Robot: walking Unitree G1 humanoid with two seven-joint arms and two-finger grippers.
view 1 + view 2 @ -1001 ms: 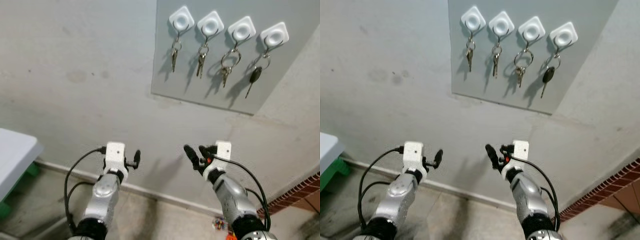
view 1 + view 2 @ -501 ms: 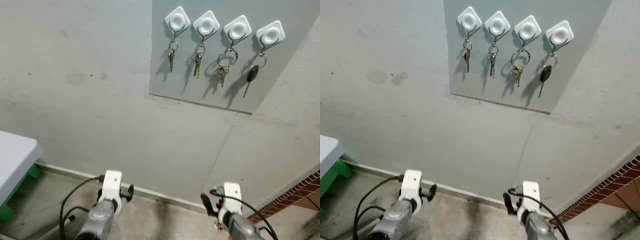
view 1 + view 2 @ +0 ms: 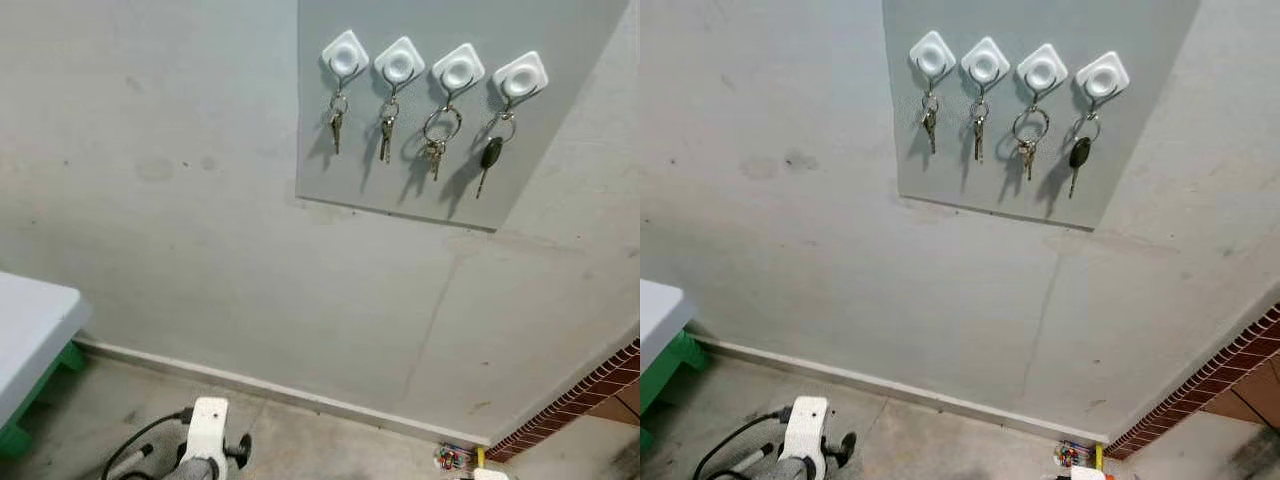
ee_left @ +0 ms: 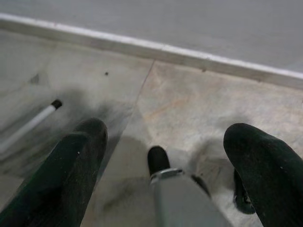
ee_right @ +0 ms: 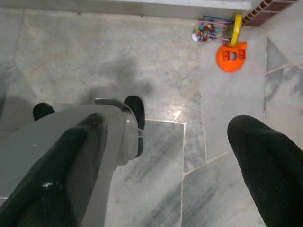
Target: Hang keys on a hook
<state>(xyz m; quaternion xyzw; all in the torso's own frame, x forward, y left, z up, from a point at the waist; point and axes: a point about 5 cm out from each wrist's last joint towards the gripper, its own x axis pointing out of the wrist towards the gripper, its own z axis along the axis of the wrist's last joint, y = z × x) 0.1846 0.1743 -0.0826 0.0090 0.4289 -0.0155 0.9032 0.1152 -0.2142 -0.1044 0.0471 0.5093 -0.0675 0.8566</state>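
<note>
Four hooks (image 3: 434, 72) high on the wall all carry keys (image 3: 435, 138). Both claws, left claw (image 4: 165, 165) and right claw (image 5: 165, 156), hang low, spread, seemingly empty.

The right gripper is cut off by the lower edge of the left eye view, so its fingers are hard to make out there. The white table (image 3: 25, 335) is cut by the left edge. The colourful toy (image 3: 452, 458) on the floor at the foot of the wall is a small bead maze. The keys (image 3: 434, 152) on the hooks (image 3: 457, 72) are too small for detail
</note>
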